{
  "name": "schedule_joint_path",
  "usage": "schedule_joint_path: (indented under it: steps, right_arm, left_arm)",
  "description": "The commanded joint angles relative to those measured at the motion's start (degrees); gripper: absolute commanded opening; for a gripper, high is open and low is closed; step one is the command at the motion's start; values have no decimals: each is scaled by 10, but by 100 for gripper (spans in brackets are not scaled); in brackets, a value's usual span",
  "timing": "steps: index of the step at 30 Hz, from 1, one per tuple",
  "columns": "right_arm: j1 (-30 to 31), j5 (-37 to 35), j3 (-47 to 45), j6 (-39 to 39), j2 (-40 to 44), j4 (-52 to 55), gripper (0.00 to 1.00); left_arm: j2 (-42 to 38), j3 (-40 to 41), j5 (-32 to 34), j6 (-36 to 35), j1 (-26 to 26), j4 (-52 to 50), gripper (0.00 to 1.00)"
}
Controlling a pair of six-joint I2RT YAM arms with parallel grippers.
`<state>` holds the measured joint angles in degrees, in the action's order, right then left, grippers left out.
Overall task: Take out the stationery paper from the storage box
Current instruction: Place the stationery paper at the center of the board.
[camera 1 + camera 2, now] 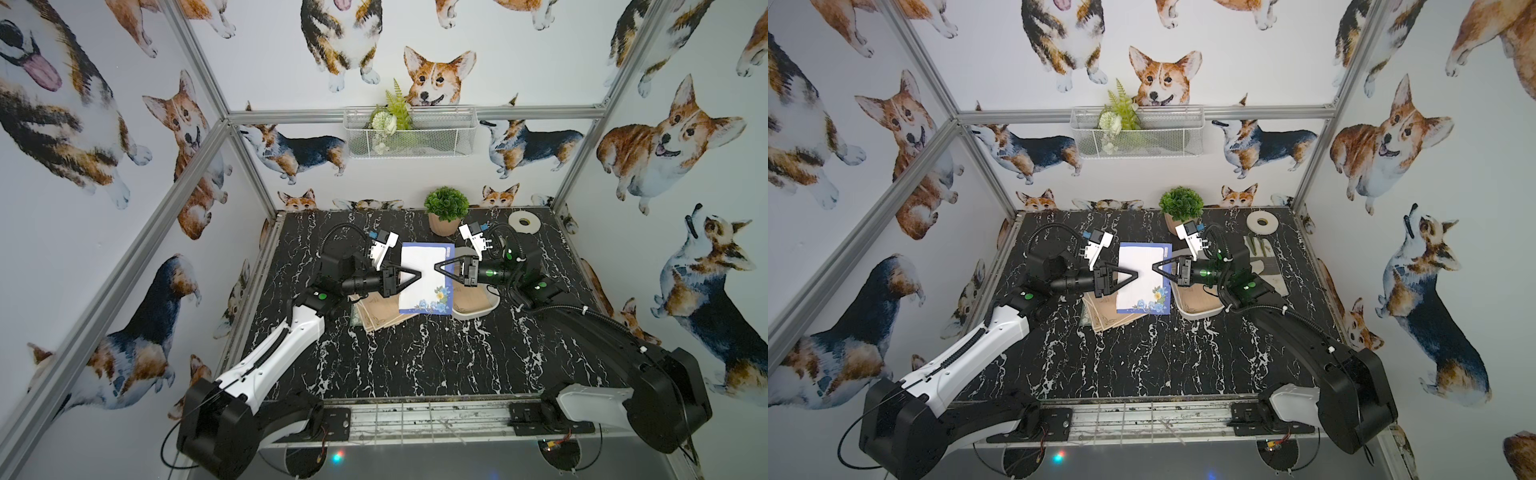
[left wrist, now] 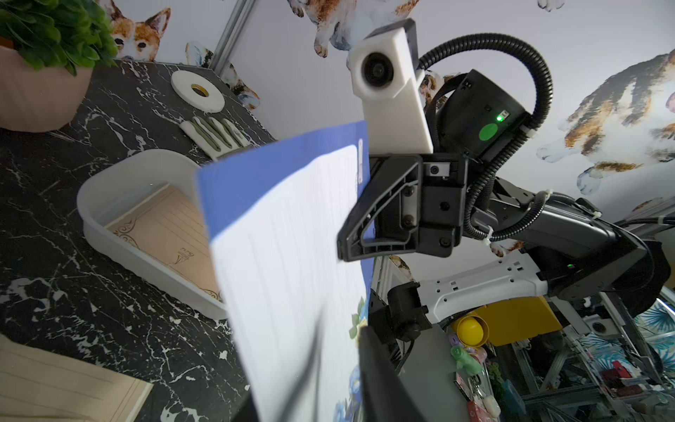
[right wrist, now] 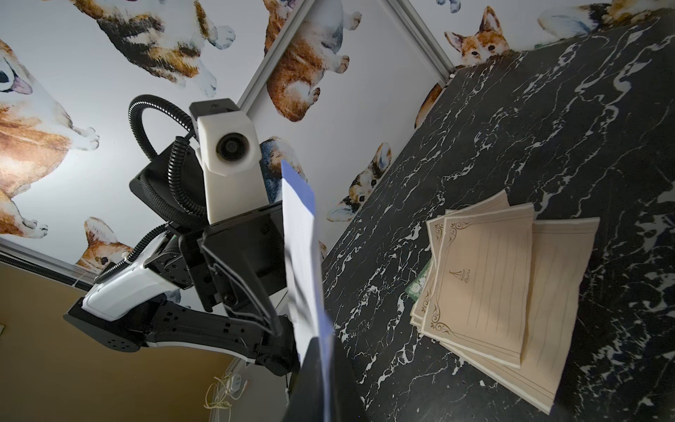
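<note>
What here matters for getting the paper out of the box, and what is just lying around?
Job: blue-floral sheet, loose tan sheets, tan sheet inside the storage box.
Lying about: potted plant, tape roll, glove, wire basket.

Paper stack [image 1: 380,313] left of storage box [image 1: 473,316]

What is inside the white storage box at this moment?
In the storage box lies a tan ruled sheet with scroll corners. The blue-bordered sheet in front hides one end of the box, and whether more sheets lie beneath the tan one cannot be seen.
</note>
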<state>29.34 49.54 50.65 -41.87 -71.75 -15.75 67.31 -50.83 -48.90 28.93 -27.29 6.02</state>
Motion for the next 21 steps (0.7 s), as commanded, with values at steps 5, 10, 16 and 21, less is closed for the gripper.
schedule_joint_path:
  steps: [5, 10, 16, 21]
  right_arm:
    - [1, 3, 6, -4, -3, -7, 0]
    - [1, 4, 9, -8, -5, -13, 0]
    - [1, 8, 12, -11, -12, -15, 0]
    - [1, -1, 12, 0, -12, 6, 52]
  left_arm:
    - [-12, 4, 9, -31, 1, -19, 43]
    - [-7, 6, 7, -26, 1, -11, 10]
    - [-9, 13, 7, -23, 1, -1, 0]
    - [-21, 13, 56, -44, 3, -46, 0]
